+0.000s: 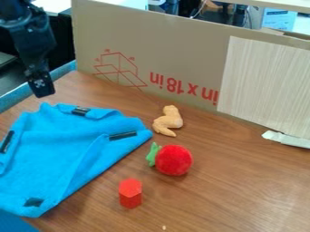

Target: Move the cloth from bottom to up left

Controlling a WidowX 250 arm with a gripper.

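Closest to you, the wooden bench (242, 195) carries your blue cloth (66, 149) at left, rumpled, with dark patches. Beyond, red print marks the cardboard (181, 50). Upper left, you can't tell whether the hand (43, 93) is released or clenched.

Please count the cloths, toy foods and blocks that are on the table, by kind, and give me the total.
Cloths: 1 (blue cloth)
Toy foods: 2 (round red toy, wing-shaped toy)
Blocks: 1 (red block)
Total: 4
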